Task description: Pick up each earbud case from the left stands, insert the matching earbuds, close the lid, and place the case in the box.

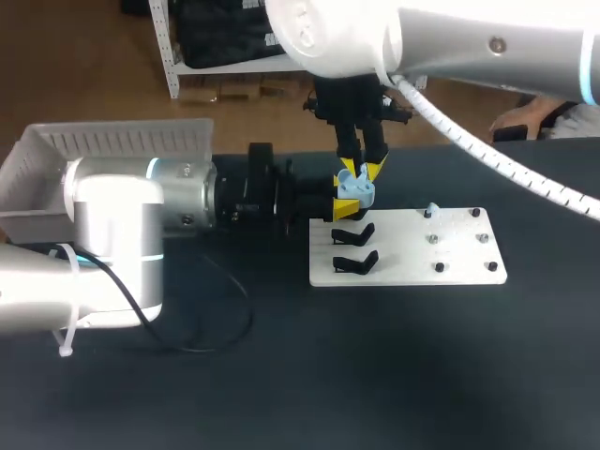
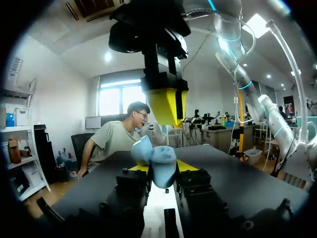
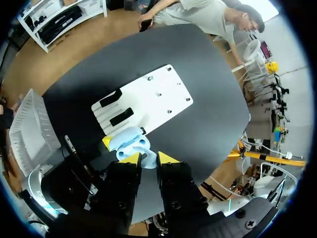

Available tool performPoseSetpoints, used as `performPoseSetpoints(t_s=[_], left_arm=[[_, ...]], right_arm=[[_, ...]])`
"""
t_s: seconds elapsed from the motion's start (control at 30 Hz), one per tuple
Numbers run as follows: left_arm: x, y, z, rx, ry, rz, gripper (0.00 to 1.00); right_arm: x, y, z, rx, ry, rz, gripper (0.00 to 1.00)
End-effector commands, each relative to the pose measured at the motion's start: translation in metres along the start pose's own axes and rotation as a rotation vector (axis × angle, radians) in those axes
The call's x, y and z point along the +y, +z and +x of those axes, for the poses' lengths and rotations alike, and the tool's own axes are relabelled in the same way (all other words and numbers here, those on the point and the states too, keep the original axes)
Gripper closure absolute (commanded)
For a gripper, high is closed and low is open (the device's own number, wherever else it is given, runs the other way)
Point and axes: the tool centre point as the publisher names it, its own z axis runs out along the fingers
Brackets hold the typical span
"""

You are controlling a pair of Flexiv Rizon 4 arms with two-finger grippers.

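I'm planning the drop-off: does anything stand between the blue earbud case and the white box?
No object visibly does. Only the left arm, whose left gripper holds the earbud case, lies between it and the box.

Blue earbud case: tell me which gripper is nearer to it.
Neither. The left gripper is shut on the blue earbud case, its fingers on either side; the right gripper is shut on it too, from above.

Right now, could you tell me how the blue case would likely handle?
The case looks like smooth hard plastic: probably stiff, light, somewhat slippery in the left claw. Its lid stands open, so the hinge may strain if pushed.
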Motion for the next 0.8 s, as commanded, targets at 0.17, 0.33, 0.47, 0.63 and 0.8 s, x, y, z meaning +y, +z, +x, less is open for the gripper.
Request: performPoseSetpoints(t_s=[0.17, 0.33, 0.47, 0.63, 0.8], left_arm=[[-0.001, 0.0, 0.001, -0.005, 0.004, -0.005, 1.0], [-0.001, 0.0, 0.001, -0.005, 0.004, -0.005, 1.0], [-0.001, 0.0, 0.001, -0.005, 0.004, -0.005, 1.0], [-0.001, 0.0, 0.001, -0.005, 0.004, -0.005, 1.0], [-0.003, 0.001, 0.002, 0.003, 0.012, 0.001, 1.0]], right_arm=[[0.004, -0.001, 0.005, 0.0, 0.024, 0.029, 1.0], [0.004, 0.003, 0.006, -0.005, 0.016, 0.046, 1.0], [0.005, 0.005, 0.006, -0.013, 0.006, 0.053, 1.0], [0.005, 0.009, 0.004, -0.018, 0.002, 0.056, 1.0], [0.003, 0.011, 0.003, -0.011, 0.007, 0.05, 1.0]])
